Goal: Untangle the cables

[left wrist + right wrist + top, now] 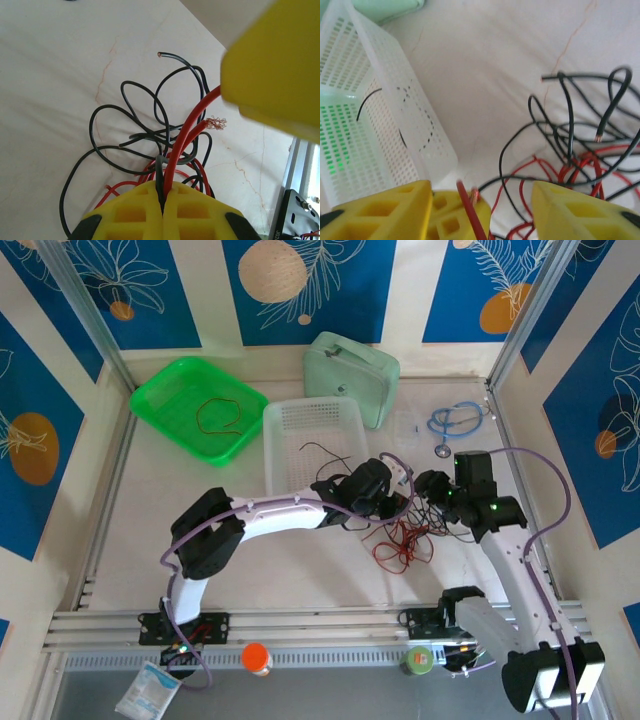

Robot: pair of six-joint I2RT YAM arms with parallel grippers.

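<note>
Left gripper [162,196] clamps 1 red wire [181,142] (an anchor, likely) while right gripper [481,197], jaws apart, straddles it, the cables [400,545] heaped at their 6 o'clock.

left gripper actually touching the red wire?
Touching. Left wrist view: the left gripper is shut on the red wire, which runs out from its closed seam.

Green tray [160,398], white mesh basket [285,440], mint case [352,375], light-blue coiled stethoscope [455,412].
</note>
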